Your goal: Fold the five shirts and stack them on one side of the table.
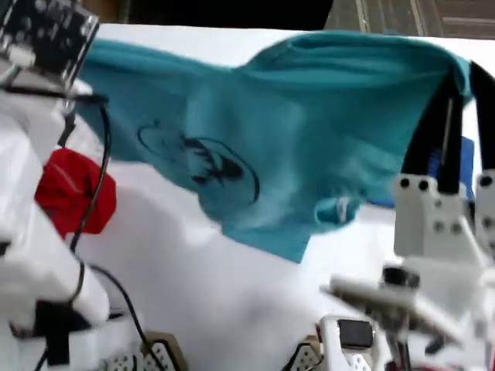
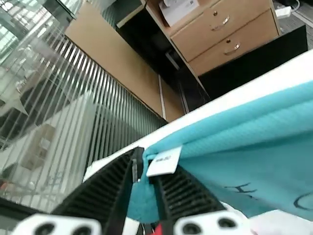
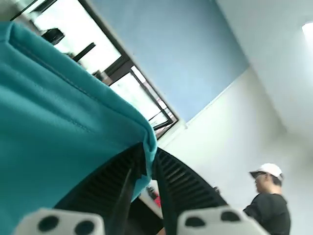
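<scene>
- White surface (image 1: 193,286) carries a bunched red garment (image 1: 73,189); the teal shirt (image 1: 309,131) hangs stretched above it.
- Left end effector (image 2: 145,164) and right end effector (image 3: 148,156) each clamp its edge.
- Left wrist view: drawer cabinet (image 2: 225,34); right wrist view: window (image 3: 129,90).

White table (image 1: 232,309) under the arms: a crumpled red shirt (image 1: 73,189) at nine o'clock, blue cloth (image 1: 466,170) at three o'clock.
</scene>
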You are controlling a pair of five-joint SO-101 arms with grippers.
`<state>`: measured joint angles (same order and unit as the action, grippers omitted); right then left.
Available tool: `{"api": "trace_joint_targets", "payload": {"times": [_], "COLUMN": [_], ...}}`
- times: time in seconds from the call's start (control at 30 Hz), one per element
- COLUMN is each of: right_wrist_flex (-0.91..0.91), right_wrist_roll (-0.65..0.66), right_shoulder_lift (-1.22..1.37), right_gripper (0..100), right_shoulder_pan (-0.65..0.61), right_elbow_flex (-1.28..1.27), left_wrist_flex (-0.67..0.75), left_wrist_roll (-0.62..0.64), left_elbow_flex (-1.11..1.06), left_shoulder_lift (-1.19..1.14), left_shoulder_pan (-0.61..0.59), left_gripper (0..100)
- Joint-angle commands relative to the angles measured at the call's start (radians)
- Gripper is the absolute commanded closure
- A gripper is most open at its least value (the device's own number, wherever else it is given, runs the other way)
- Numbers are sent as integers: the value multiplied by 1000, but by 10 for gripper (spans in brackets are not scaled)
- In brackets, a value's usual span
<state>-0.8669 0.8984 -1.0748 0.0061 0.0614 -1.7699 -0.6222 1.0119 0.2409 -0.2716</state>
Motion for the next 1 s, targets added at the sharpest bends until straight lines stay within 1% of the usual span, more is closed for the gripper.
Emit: {"api": "trace_joint_targets", "payload": {"times": [0.0,0.2,0.37,0.4,0.47,0.57,0.77,0.83,0.97], "right_wrist_flex": [-4,-5,-2,-5,-5,-19,-71,-71,-101], "right_wrist_roll": [8,6,11,28,63,114,301,324,327], "right_shoulder_lift": [-36,-59,-39,-38,-35,-41,-44,-44,-44], "right_gripper": [978,978,978,978,978,978,978,978,978], "right_shoulder_pan": [5,5,5,5,4,-42,-122,-125,-125], "right_elbow_flex": [32,91,141,143,141,141,147,147,147], "left_wrist_flex": [-15,-11,44,54,74,86,71,75,71], "left_wrist_roll": [0,-6,-6,-6,-6,-6,-3,-2,-2], "left_elbow_flex": [-151,-369,-492,-506,-526,-524,-499,-506,-504], "left_shoulder_lift": [181,382,480,491,508,522,535,551,571], "left_shoulder_pan": [-17,-17,-17,-17,-17,-17,-17,-17,-15], "left_gripper": [976,976,976,976,976,976,976,976,976]}}
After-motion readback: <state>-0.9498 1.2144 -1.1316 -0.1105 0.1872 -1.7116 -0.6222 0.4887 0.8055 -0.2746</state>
